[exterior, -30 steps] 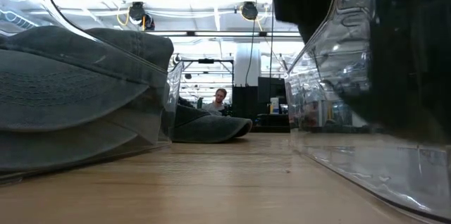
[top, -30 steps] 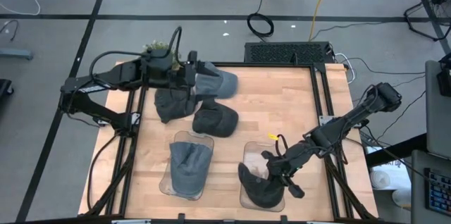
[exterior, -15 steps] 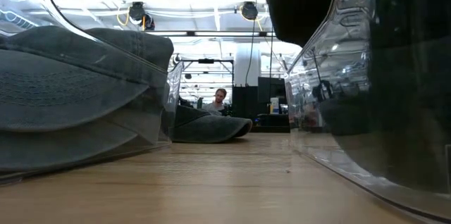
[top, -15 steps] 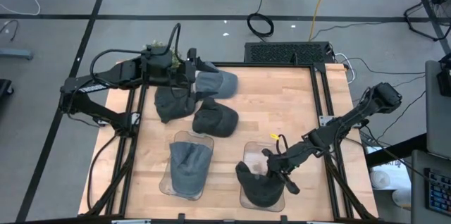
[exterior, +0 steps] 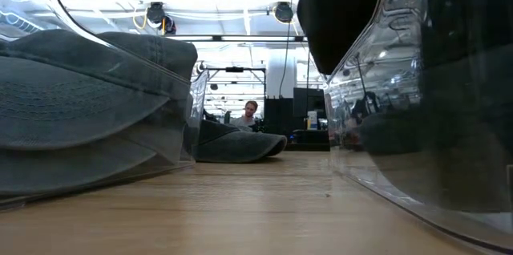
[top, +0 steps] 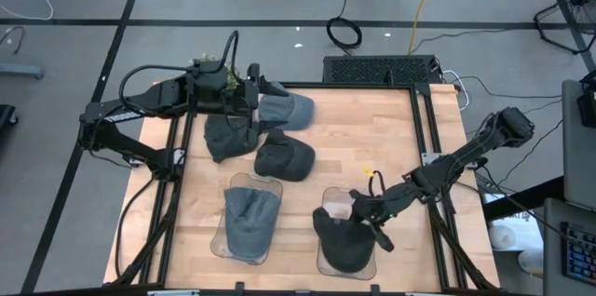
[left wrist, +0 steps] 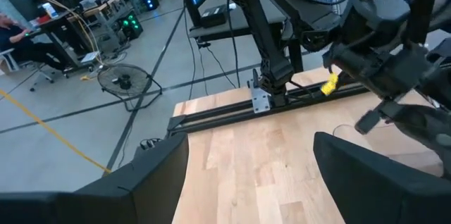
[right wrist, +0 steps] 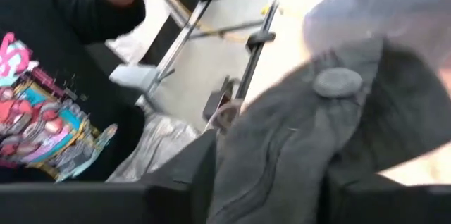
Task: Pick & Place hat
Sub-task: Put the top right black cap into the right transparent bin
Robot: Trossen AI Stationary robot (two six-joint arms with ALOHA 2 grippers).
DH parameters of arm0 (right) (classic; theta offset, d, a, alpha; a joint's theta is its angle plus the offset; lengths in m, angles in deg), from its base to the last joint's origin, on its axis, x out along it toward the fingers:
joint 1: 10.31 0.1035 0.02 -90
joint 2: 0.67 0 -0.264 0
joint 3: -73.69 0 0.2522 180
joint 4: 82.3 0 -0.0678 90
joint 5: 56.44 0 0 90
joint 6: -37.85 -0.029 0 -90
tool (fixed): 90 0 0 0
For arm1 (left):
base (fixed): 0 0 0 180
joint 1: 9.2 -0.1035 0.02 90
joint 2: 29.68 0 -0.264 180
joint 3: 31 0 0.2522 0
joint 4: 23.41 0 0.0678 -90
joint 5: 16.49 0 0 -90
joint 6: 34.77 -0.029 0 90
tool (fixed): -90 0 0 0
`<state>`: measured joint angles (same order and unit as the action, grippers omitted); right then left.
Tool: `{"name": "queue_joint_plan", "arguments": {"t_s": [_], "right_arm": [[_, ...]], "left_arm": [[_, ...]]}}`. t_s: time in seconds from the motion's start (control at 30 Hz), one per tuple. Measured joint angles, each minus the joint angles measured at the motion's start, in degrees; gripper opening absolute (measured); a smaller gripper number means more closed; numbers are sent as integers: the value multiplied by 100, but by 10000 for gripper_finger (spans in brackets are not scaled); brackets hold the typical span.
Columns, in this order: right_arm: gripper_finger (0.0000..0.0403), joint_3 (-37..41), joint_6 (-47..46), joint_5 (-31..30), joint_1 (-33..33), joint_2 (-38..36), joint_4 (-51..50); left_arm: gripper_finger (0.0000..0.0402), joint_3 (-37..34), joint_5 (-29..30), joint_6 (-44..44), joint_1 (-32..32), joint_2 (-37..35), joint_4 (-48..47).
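- The dark cap (top: 346, 245) now lies lower in the right clear tray (top: 328, 205) at the tabletop's (top: 372, 142) near edge than a second ago.
- The right gripper (top: 365, 222) has drawn back slightly toward its arm; its jaws now stand apart either side of the cap's crown.
- The left gripper (top: 260, 100) stays over the grey cap (top: 287, 110) at the far left, jaws spread wide.
- Another cap (top: 250, 220) fills the left tray (top: 223, 242), unchanged.

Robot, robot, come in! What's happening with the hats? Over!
Right gripper opening over dark hat in right tray. Left gripper open at hat pile. Nothing blocking.
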<state>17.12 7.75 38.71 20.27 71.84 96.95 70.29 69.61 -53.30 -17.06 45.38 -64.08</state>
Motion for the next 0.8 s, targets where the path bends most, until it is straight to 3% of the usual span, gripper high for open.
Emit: {"name": "queue_joint_plan", "arguments": {"t_s": [0.17,0.53,0.8], "right_arm": [[206,0,333,-387,0,-453,-17],[212,0,54,-500,-13,-939,-903],[201,-4,-428,854,-11,-789,-657]], "left_arm": [[325,0,2,35,0,0,-13],[313,0,2,53,0,0,-42],[308,0,2,39,0,2,-35]]}}
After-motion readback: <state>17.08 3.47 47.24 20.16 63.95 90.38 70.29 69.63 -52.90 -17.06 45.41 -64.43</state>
